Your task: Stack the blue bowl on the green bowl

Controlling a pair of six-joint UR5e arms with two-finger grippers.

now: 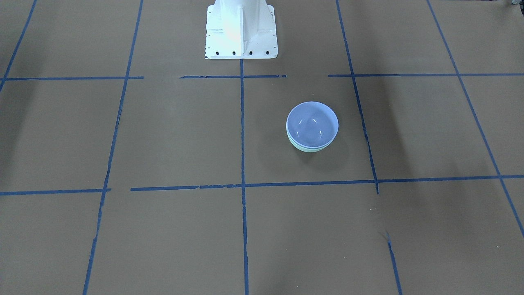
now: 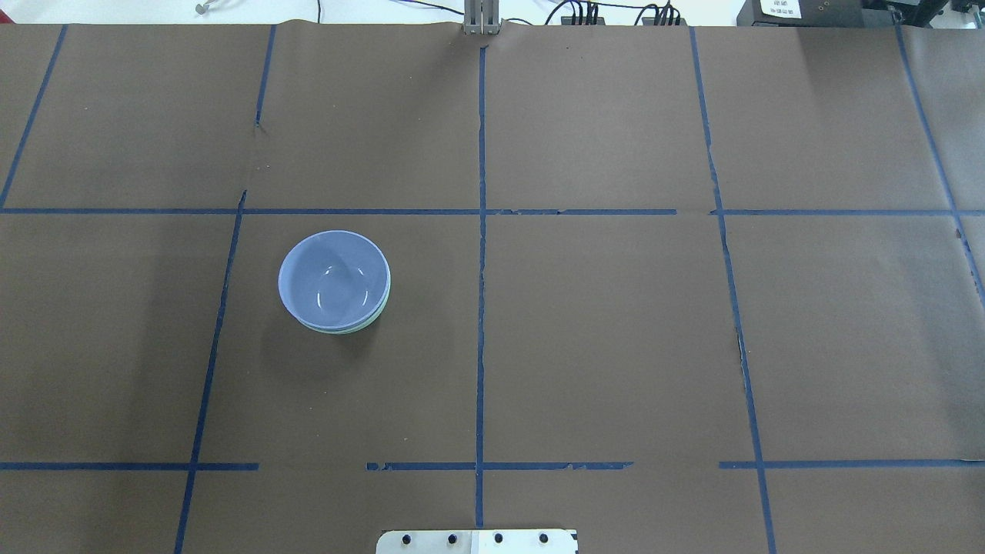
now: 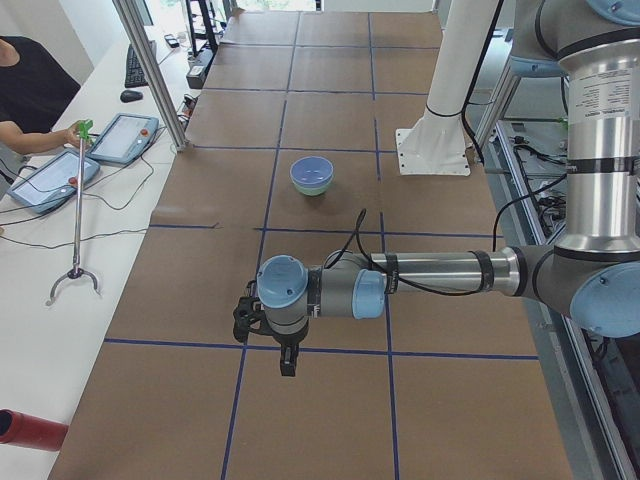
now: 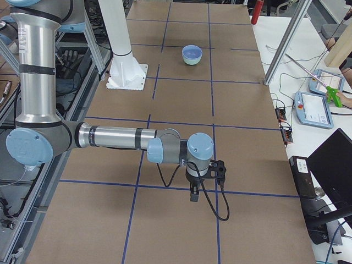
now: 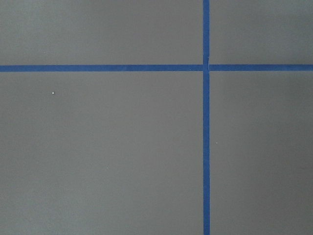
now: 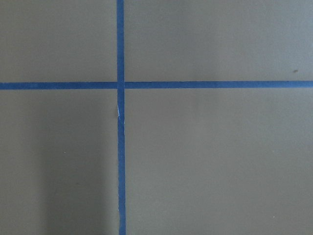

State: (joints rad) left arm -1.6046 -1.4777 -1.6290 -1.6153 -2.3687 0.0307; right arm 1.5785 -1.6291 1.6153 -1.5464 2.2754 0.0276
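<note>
The blue bowl [image 1: 312, 123] sits nested inside the green bowl [image 1: 307, 149], whose mint rim shows only as a thin edge under it. The pair stands upright on the brown table, also in the overhead view with the blue bowl [image 2: 332, 278] over the green bowl [image 2: 363, 326]. No gripper is near them. My left gripper [image 3: 287, 362] hangs over the table far from the bowls at the left end. My right gripper [image 4: 193, 195] hangs over the right end. Both show only in the side views, so I cannot tell whether they are open or shut. The wrist views show only bare table.
The white robot base [image 1: 240, 32] stands at the table's edge behind the bowls. Blue tape lines [image 2: 481, 308] grid the brown table. An operator [image 3: 30, 90] holds a grabber stick [image 3: 76, 215] beside tablets at the far side. A metal post [image 3: 150, 70] stands there.
</note>
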